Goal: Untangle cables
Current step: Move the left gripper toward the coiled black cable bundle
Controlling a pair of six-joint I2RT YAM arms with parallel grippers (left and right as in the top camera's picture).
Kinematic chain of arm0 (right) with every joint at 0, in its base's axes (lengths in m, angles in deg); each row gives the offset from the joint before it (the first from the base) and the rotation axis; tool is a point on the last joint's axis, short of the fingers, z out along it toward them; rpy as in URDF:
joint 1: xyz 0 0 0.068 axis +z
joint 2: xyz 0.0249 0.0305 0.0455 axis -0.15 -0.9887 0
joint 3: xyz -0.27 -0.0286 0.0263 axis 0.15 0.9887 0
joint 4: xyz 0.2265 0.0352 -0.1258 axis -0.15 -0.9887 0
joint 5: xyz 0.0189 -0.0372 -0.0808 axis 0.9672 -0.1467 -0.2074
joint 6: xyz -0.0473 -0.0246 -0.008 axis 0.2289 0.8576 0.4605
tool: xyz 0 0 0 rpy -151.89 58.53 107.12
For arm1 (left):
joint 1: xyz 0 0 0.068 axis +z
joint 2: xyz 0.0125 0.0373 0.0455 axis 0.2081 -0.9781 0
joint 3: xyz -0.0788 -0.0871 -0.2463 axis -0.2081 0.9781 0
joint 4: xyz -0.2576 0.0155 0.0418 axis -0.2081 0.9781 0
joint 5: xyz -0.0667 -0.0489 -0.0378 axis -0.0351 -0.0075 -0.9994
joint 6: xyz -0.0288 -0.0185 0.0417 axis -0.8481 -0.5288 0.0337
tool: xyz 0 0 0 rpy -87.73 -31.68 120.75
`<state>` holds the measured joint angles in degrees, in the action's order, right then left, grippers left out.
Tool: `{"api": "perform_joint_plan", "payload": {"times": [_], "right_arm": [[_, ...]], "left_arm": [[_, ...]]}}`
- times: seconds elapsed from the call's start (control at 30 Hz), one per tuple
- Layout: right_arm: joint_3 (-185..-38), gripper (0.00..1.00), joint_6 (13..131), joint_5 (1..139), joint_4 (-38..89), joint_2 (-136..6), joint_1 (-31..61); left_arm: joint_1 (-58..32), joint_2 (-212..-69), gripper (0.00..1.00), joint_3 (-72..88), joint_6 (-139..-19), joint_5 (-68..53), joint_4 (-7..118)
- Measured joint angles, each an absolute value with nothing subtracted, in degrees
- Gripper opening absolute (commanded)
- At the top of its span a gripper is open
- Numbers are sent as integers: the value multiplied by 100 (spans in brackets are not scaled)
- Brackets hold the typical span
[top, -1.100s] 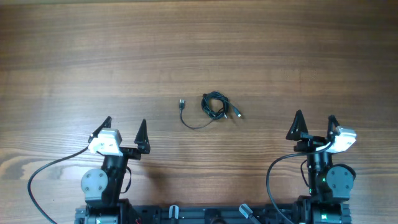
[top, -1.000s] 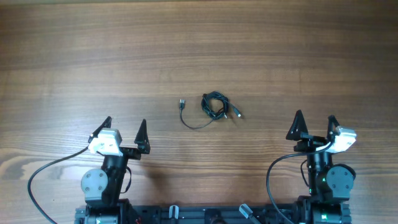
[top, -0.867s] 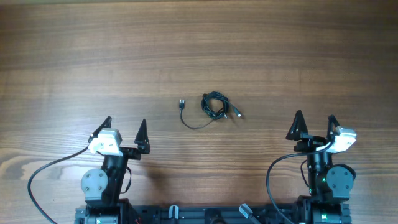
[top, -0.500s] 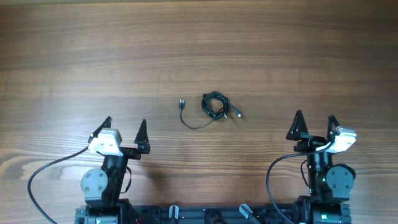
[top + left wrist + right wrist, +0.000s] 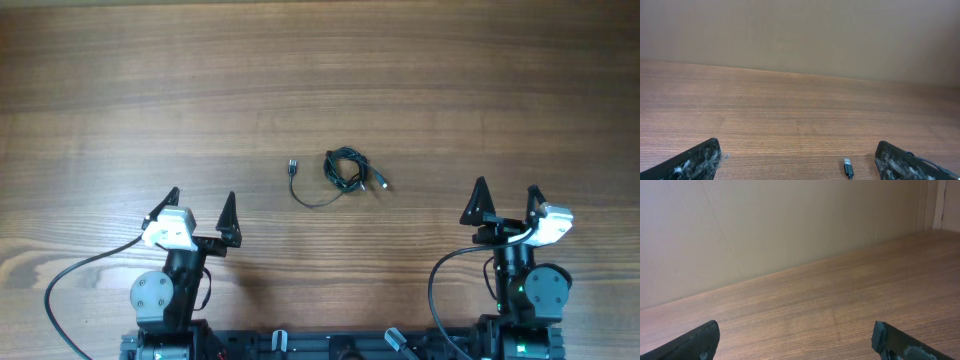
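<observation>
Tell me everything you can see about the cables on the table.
The cables are thin black cords, lying mostly as one small tangled coil near the middle of the wooden table. One loose strand curves out leftward and ends in a small plug; a second plug sticks out at the right. Only the table touches them.
</observation>
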<state>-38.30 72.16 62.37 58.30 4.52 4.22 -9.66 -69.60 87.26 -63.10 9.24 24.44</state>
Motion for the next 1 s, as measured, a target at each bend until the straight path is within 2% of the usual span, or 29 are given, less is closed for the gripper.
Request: {"api": "perform_joint_plan", "payload": {"times": [0.83,1.0], "right_arm": [[-3830,100,7216,6237,5830,452,422],[-3830,100,7216,6237,5832,452,422]], "left_arm": [[-966,-6960,100,8726,-6310,1073,2442],[-966,-6962,100,8735,-6699,850,1838]]}}
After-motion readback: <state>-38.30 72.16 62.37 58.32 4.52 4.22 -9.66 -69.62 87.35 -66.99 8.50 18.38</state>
